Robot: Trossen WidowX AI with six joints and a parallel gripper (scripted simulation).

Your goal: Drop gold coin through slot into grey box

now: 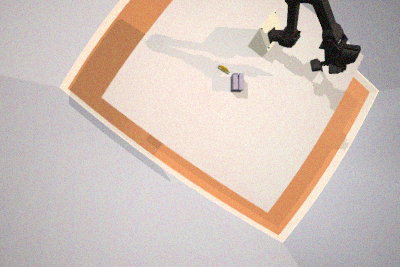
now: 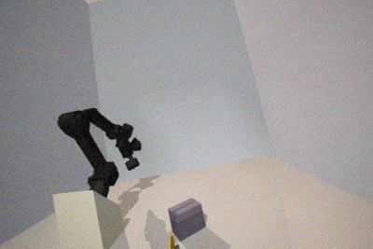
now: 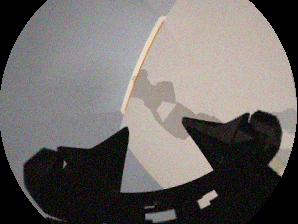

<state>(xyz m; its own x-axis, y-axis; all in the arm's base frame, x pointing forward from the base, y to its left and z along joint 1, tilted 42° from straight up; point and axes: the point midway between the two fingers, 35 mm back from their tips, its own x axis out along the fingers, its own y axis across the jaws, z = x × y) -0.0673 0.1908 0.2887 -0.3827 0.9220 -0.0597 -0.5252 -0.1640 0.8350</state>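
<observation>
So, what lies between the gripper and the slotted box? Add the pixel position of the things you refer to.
In the top view, no object between gripper (image 1: pixel 327 67) (image 2: pixel 134 154) (image 3: pixel 156 124) and box (image 1: pixel 234 83) (image 2: pixel 188 225): just pale tabletop (image 1: pixel 225 132) (image 2: pixel 252 193) (image 3: pixel 210 60), crossed by arm shadow (image 1: pixel 295 66) (image 2: pixel 130 198) (image 3: pixel 150 90).

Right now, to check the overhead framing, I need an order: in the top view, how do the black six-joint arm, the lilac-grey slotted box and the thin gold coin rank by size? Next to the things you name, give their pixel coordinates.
1. Black six-joint arm (image 1: pixel 292 12) (image 2: pixel 89 151)
2. Lilac-grey slotted box (image 1: pixel 234 83) (image 2: pixel 189 225)
3. Thin gold coin (image 1: pixel 222 68) (image 2: pixel 172 242)
</observation>
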